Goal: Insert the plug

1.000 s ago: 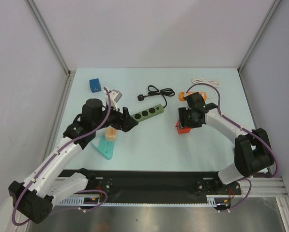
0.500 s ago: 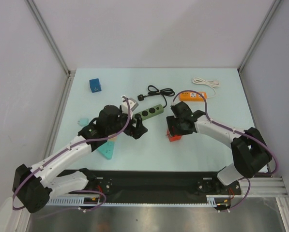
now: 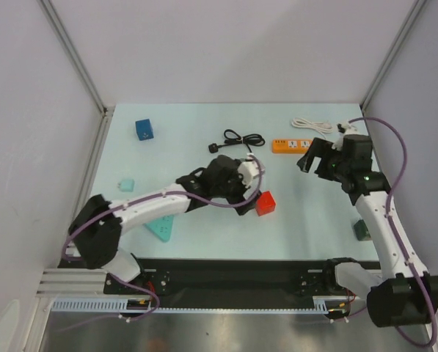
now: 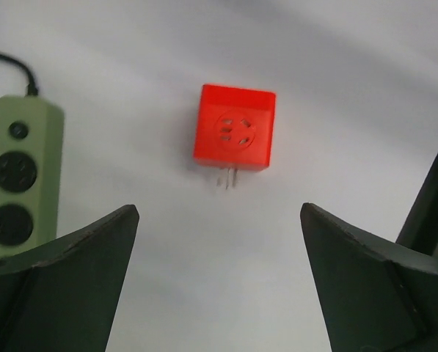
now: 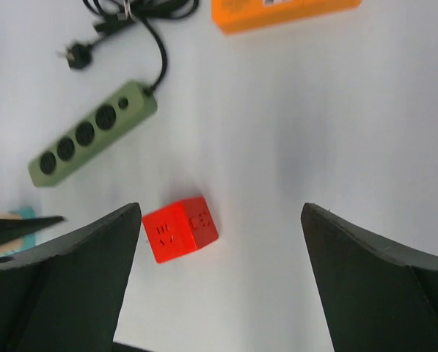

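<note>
A red cube plug [image 3: 265,203] lies on the table, its two metal prongs [image 4: 227,178] pointing at my left gripper. It also shows in the left wrist view [image 4: 234,138] and the right wrist view [image 5: 180,228]. My left gripper [image 3: 244,195] is open and empty just left of the cube, which sits ahead of the jaws [image 4: 219,213]. A green power strip [image 4: 17,180] lies beside the left finger; the left arm hides most of it in the top view. My right gripper [image 3: 311,158] is open and empty, raised well to the cube's right [image 5: 222,209].
An orange power strip [image 3: 290,144] and a white cable [image 3: 312,123] lie at the back right. The green strip's black plug [image 3: 215,148] and coiled cord [image 3: 242,137] lie behind it. A blue box [image 3: 144,129], teal pieces [image 3: 160,227] and a dark block [image 3: 362,229] lie around.
The right gripper has let go of the red cube and pulled back to the right. The left arm has swung right over the green strip, up to the cube.
</note>
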`<state>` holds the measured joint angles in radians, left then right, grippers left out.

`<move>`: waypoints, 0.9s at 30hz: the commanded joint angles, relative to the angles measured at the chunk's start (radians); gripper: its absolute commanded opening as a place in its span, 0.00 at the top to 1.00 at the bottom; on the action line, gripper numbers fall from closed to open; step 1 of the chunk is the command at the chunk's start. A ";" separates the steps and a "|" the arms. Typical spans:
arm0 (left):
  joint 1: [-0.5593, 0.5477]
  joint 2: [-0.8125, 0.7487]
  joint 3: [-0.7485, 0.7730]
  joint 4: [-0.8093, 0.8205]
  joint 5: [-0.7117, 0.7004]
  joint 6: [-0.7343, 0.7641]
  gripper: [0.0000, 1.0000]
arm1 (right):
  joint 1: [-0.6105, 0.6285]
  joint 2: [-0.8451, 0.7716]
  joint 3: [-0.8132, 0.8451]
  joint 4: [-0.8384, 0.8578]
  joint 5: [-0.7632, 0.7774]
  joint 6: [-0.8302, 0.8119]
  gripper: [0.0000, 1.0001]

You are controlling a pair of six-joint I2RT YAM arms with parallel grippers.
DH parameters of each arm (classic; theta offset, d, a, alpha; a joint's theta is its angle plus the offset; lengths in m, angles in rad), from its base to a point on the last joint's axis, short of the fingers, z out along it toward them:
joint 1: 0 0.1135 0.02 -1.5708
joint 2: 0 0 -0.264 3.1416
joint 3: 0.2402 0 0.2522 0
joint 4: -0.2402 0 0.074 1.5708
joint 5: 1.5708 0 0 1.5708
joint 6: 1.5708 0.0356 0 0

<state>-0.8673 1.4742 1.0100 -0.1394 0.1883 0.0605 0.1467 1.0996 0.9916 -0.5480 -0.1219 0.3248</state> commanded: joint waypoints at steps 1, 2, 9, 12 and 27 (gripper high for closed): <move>-0.077 0.136 0.137 0.020 -0.035 0.157 0.01 | -0.128 -0.066 0.015 0.008 -0.182 -0.018 0.03; -0.099 0.170 0.163 0.011 -0.050 0.177 0.01 | -0.139 -0.081 0.013 0.013 -0.199 -0.018 0.03; -0.122 0.333 0.257 -0.035 -0.089 0.219 0.02 | -0.229 -0.090 -0.027 0.077 -0.295 0.026 0.03; -0.124 0.376 0.280 -0.032 -0.104 0.236 0.02 | -0.231 -0.080 -0.039 0.097 -0.298 0.031 0.03; -0.116 0.475 0.343 -0.037 0.013 0.266 0.26 | -0.265 -0.084 -0.057 0.117 -0.357 0.085 0.02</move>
<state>-0.9909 1.9507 1.3113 -0.1848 0.1307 0.2993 -0.1089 1.0237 0.9421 -0.4732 -0.4332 0.3798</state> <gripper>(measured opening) 0.781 0.974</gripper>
